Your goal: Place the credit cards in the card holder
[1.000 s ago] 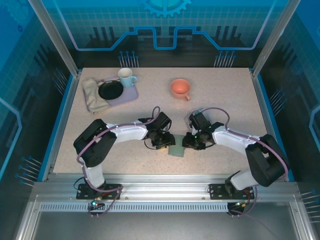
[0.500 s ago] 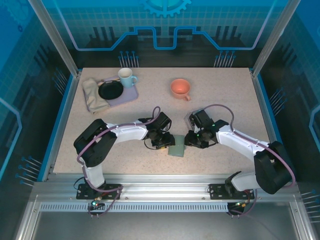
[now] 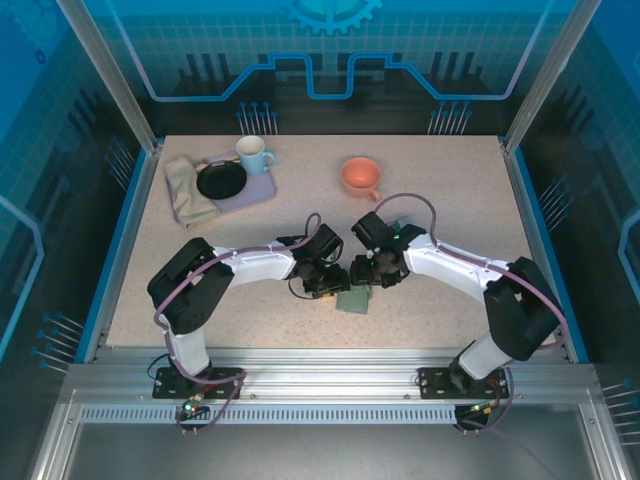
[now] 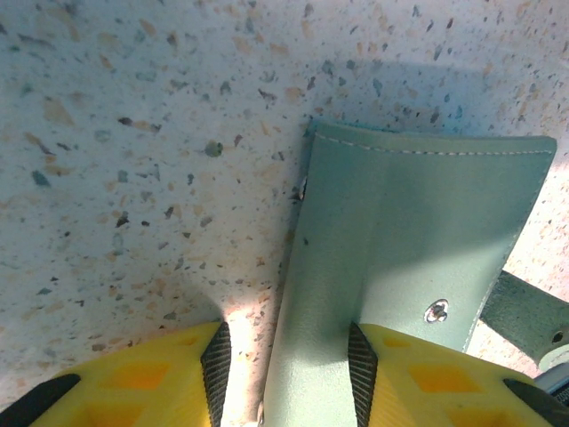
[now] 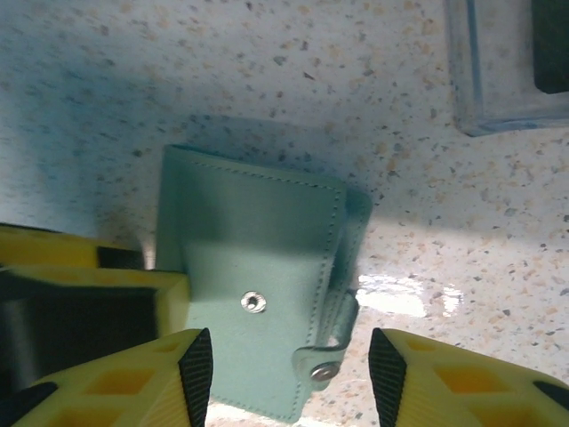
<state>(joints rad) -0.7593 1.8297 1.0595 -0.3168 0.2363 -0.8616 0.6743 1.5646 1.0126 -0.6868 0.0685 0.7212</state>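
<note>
The card holder (image 3: 352, 301), a flat grey-green wallet, lies on the speckled table between the two arms. My left gripper (image 3: 335, 285) is low at its left edge. In the left wrist view the left gripper (image 4: 284, 356) straddles that edge of the card holder (image 4: 418, 231): the right pad touches it and bare table shows beside the left pad. My right gripper (image 5: 289, 369) hovers open over the card holder (image 5: 258, 240), with the snap tab (image 5: 324, 365) between its fingers. A dark flat thing (image 5: 551, 44) lies in a clear box; whether it is one of the credit cards I cannot tell.
The clear plastic box (image 5: 484, 80) stands just beyond the holder. Farther back are an orange cup (image 3: 360, 177), a pale mug (image 3: 253, 154), a black plate (image 3: 221, 181) on a lavender tray (image 3: 262, 188), and a folded cloth (image 3: 185, 190).
My right arm has swung left and away from me, from the holder's right side to just behind it, and its jaws have widened. The left arm has stayed put.
</note>
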